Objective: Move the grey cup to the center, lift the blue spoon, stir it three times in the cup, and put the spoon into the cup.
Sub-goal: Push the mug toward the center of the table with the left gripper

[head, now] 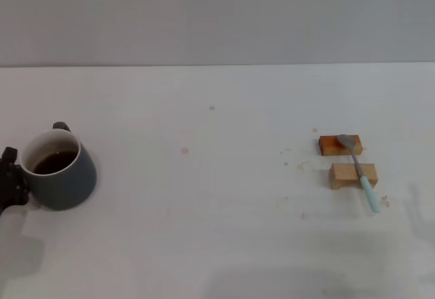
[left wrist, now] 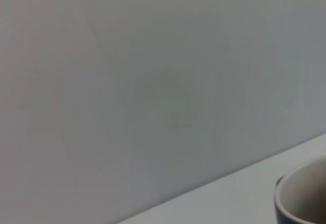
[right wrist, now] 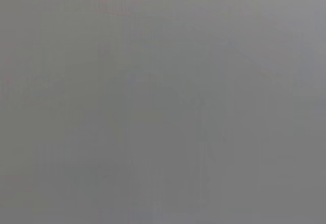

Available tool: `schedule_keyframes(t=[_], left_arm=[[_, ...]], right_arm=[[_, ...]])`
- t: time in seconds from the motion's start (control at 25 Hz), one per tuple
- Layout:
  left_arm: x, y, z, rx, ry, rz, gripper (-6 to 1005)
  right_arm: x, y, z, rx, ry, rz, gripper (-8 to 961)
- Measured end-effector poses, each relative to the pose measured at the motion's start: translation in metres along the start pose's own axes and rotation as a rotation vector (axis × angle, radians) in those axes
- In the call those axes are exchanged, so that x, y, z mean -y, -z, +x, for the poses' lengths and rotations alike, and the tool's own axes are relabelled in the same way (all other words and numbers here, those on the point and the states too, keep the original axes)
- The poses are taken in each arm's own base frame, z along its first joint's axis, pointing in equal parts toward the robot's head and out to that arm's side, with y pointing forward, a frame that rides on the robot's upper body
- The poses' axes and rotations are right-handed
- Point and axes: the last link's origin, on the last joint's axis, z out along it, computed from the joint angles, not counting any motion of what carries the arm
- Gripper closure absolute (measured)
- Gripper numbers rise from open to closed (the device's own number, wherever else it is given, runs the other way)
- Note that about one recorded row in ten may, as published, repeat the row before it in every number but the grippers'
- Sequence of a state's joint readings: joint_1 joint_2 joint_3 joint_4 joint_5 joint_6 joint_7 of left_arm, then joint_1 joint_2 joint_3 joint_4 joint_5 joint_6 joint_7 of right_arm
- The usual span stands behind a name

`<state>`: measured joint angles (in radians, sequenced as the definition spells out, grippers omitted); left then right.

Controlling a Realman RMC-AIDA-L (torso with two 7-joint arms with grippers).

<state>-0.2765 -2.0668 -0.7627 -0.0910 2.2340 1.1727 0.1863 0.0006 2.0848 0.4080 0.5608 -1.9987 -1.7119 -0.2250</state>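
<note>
At the far left edge of the white worktop [head: 217,244], the robot's left hand [head: 9,180] sits just beside the grey cup [head: 60,170], seemingly placed to push the coffee-filled mug to the centre; it does not grip the cup, though whether it is closed cannot be told. Well apart to the right, the blue spoon [head: 360,170] lies bridged across an orange block [head: 332,145] and a tan block [head: 344,176], apparently raised for easy pickup. The right hand is out of view.

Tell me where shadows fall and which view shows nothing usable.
Head view: soft shadows lie on the table along the near edge and beside the grey cup; the blue spoon across its two blocks is evenly lit. Left wrist view: cup rim is soft. Right wrist view: featureless grey.
</note>
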Motion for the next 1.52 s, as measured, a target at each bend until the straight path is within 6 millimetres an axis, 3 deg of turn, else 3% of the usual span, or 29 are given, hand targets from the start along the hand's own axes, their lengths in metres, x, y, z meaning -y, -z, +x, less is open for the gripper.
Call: schedule_keyframes(t=[0.6, 1.04, 1.52], left_arm=[[-0.044, -0.003, 0.018, -0.074, 0.015, -0.181, 1001], [-0.032, -0.007, 0.012, -0.046, -0.022, -0.162, 1001], [-0.052, -0.017, 0.025, -0.077, -0.008, -0.226, 1001]], right_arm=[[-0.002, -0.003, 0.001, 0.001, -0.005, -0.013, 239], [-0.004, -0.002, 0.000, 0.001, -0.007, -0.021, 237], [-0.004, -0.003, 0.001, -0.002, -0.008, -0.024, 238]])
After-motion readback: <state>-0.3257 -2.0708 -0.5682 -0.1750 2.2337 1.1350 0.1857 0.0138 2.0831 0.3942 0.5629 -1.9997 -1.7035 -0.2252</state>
